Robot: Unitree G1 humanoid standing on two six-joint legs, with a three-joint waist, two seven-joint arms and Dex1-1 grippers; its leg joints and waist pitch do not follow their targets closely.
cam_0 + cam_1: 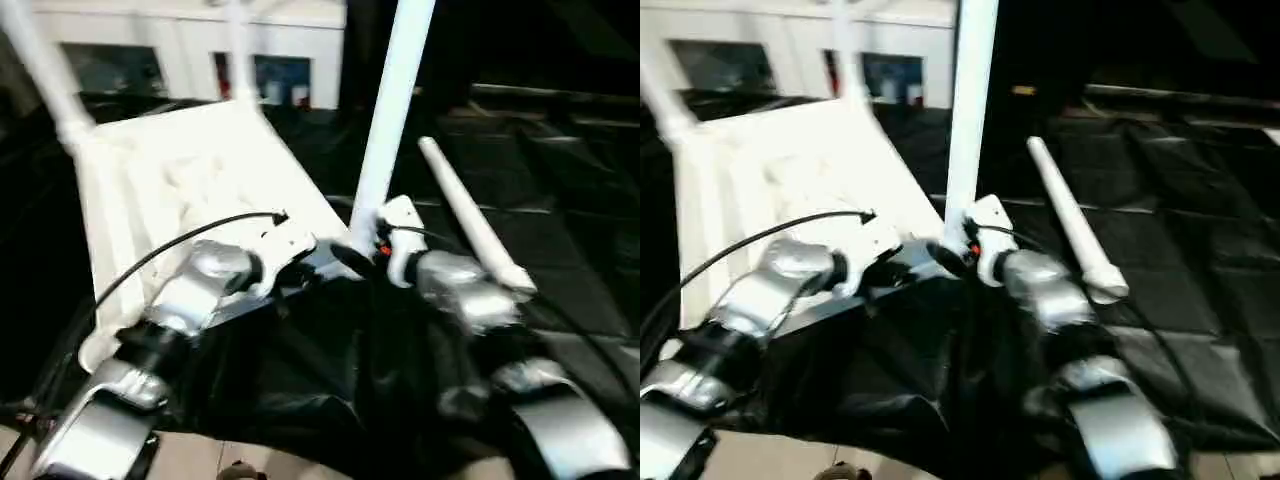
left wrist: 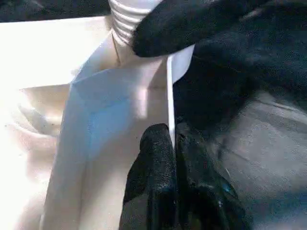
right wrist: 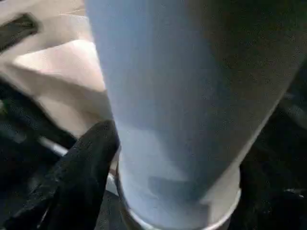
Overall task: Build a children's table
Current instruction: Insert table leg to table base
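You're seating a leg in the tabletop: left gripper pinches its rim, right gripper sits loosely around the leg; next, the spare leg.

White table top and white legs; black sheet beneath; silver forearms, black fingers.

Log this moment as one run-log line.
left gripper: shut on table top edge | right gripper: around upright leg | spare leg: lying on black sheet
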